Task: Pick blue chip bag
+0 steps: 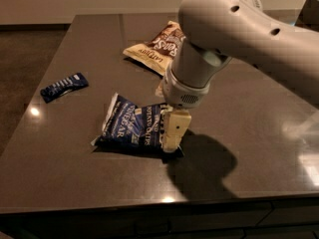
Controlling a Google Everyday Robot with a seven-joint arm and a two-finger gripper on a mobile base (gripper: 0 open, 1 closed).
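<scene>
the blue bag point(132, 126) lies on the dark table point(259, 128) just left of the frame's centre. its lettered face is up and its left end looks a little raised off the surface. the gripper point(173, 133) hangs from the pale arm point(234, 29) that comes in from the upper right. it is down at the bag's right end, its cream tip touching or pressed into the crinkled foil there. from this angle the tip reads as one block, so we cannot tell how wide it stands or whether it has hold of the bag.

the brown bag point(152, 49) sits above it, toward the top centre, partly behind the arm's wrist and well apart from the blue one. a small blue wrapper point(64, 86) lies off to the left, also well clear.

we judge the step in hand to be the grasp itself: the approach looks done, and the contact is at the right thing. the lift is not yet made, since most of the bag rests on the table.

the next move calls for a firm pinch on that right edge, then a straight rise. the foil is slippery and the bag will hang limp from one end, so a shallow bite could let it slide out. a slow lift would show whether the hold is good.
</scene>
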